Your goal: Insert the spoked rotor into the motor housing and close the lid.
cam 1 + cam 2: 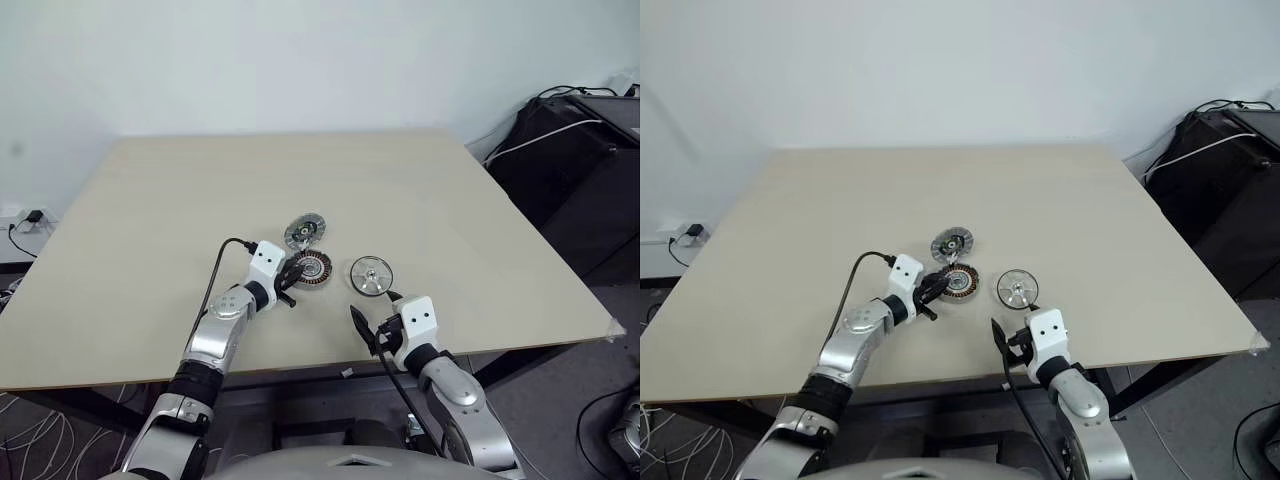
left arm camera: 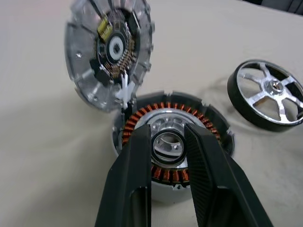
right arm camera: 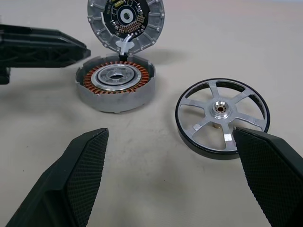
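Three round motor parts sit near the middle of the pale table (image 1: 150, 220). Leftmost is the left gripper (image 2: 166, 142), its black fingers (image 2: 130, 184) narrowed over the motor housing (image 3: 116, 84); whether they touch or pinch it cannot be told. The housing lies flat, its copper windings and pale centre hole facing up. Behind it and touching its far rim, the lid (image 3: 126, 23) stands tilted up on edge, joined by a small white wire, its inner face of dark gaps and a black piece turned toward the robot. Just right of the housing and apart from it, the spoked rotor (image 3: 221, 116) lies flat, hub up. Nearest the table's edge, the right gripper (image 3: 170, 175) hovers with fingers spread wide, holding nothing.
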Controlling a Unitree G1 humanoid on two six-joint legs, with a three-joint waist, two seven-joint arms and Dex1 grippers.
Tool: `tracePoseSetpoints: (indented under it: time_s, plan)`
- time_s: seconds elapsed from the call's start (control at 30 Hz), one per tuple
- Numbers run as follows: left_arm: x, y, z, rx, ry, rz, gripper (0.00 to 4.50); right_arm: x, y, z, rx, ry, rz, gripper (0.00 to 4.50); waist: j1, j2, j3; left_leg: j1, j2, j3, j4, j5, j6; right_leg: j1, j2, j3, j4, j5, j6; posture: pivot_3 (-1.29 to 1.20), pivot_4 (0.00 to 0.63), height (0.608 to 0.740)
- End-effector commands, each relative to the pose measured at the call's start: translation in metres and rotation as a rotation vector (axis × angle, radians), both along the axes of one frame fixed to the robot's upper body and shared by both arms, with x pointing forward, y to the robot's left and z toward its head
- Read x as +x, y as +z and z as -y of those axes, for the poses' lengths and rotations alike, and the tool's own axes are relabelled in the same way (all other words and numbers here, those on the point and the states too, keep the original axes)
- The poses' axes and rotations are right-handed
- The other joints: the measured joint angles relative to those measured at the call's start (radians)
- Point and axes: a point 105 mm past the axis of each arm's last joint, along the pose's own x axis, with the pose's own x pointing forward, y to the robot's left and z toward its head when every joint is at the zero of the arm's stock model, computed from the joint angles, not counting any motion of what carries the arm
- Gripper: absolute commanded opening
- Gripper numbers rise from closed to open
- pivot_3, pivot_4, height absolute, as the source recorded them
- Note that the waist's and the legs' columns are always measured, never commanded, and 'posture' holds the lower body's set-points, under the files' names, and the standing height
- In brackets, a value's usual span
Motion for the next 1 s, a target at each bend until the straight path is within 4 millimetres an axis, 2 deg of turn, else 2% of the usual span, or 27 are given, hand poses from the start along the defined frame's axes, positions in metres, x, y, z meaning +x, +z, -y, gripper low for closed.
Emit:
tracePoseSetpoints:
  time_s: [0.03,0.2,0.37,0.77,0.93,1.0]
  plan:
    - [0.011,0.012,0.015,0.0,-0.046,0.045,0.68,0.004,0.013,0.003,0.005,-0.017,0.058,4.5,0.0,0.0,0.0,0.0,0.0,0.0,0.001,0.0,0.0,0.0,0.0,0.0,0.0,0.0,0.0,0.0,0.0,0.74]
    - [0.018,0.013,0.03,-0.005,-0.066,0.046,0.68,0.004,0.015,0.003,0.005,-0.027,0.063,4.5,0.0,-0.001,0.0,0.0,0.0,0.0,0.002,0.0,0.0,0.001,0.0,0.0,0.0,0.001,0.002,0.0,0.0,0.74]
    - [0.025,0.012,0.035,0.017,-0.052,0.055,0.68,0.003,0.017,0.004,0.006,-0.039,0.069,4.5,0.0,-0.001,0.0,0.0,0.0,-0.001,0.003,0.0,0.0,0.001,0.001,0.0,0.0,0.001,0.003,0.0,0.0,0.74]
    - [0.026,0.0,0.02,0.09,-0.031,0.038,0.68,0.002,0.02,0.005,0.01,-0.058,0.072,4.5,0.0,-0.001,0.001,0.0,0.0,-0.001,0.003,0.0,0.0,0.001,0.001,0.0,0.0,0.002,0.003,0.0,0.0,0.74]
    - [0.026,-0.001,0.021,0.077,-0.027,0.027,0.68,0.003,0.021,0.003,0.012,-0.053,0.075,4.5,0.0,-0.001,0.001,0.0,0.0,-0.001,0.003,0.0,0.0,0.001,0.0,0.0,0.0,0.002,0.003,0.0,0.0,0.74]
    - [0.026,0.0,0.024,0.056,-0.029,0.025,1.41,0.003,0.021,0.003,0.012,-0.051,0.076,4.5,0.0,-0.001,0.001,0.0,0.0,-0.001,0.003,0.0,0.0,0.001,0.0,0.0,0.0,0.002,0.003,0.0,0.0,0.74]
